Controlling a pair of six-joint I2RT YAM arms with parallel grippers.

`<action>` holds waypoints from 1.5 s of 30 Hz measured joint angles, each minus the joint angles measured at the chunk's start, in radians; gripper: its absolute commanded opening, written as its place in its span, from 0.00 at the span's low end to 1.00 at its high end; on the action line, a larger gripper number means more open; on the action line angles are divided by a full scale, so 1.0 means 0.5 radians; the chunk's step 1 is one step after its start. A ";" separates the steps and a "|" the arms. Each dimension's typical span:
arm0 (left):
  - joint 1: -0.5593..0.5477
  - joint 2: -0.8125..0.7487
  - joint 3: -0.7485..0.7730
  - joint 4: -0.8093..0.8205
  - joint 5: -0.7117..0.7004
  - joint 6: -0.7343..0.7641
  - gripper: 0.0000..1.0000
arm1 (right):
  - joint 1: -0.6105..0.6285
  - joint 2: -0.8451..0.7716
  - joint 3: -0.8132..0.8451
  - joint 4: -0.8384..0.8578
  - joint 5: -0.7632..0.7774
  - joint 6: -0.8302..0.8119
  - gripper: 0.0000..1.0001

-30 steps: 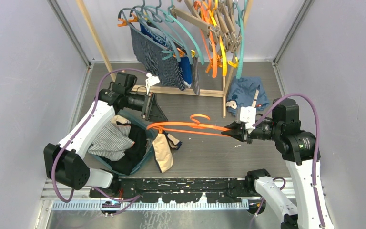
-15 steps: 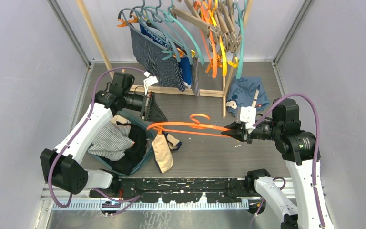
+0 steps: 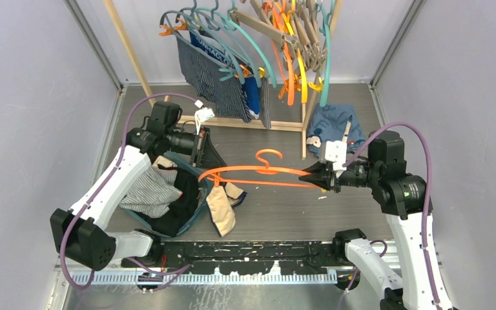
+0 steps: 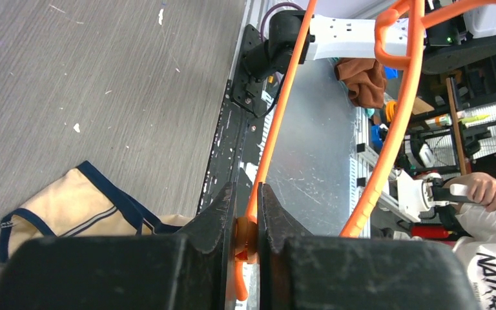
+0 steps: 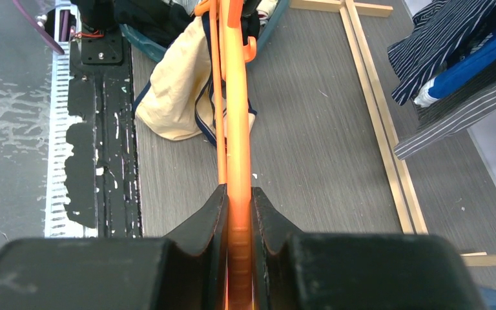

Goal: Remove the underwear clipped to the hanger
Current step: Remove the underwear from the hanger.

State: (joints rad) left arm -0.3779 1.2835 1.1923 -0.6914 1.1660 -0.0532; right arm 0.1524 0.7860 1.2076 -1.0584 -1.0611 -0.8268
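Above the table (image 3: 355, 213), the right gripper (image 3: 309, 173) clamps the orange hanger (image 5: 237, 116) steady. The left gripper (image 3: 201, 170) squeezes its clip (image 4: 240, 236), probably to free the beige underwear (image 3: 221, 210).

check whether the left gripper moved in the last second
Barely: the left gripper stayed about where it was and just shut on the orange hanger.

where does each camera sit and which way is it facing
top external: above and behind the bases, looking down at the table; left arm and right arm show.
left wrist: on the left arm, looking past its left hand, shut on the orange hanger, toward the near edge.
right wrist: on the right arm, looking along its right hand, shut on the hanger's other end.
shared: both wrist views show hanger and beige underwear.
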 measured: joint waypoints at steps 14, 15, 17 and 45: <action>-0.002 -0.055 -0.007 -0.086 0.072 0.195 0.01 | -0.010 0.042 0.005 0.156 -0.014 0.172 0.01; -0.002 -0.055 -0.002 -0.108 0.082 0.218 0.01 | -0.010 0.058 0.005 0.170 -0.016 0.186 0.01; -0.002 -0.055 0.016 -0.140 0.102 0.249 0.02 | -0.011 0.087 0.008 0.200 -0.021 0.213 0.01; -0.003 -0.056 0.044 -0.023 0.081 -0.276 0.00 | -0.021 0.037 0.014 0.531 0.076 0.204 0.01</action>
State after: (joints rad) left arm -0.3794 1.2552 1.2144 -0.7029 1.2064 -0.1913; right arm 0.1421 0.8047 1.2144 -0.7929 -1.0233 -0.7250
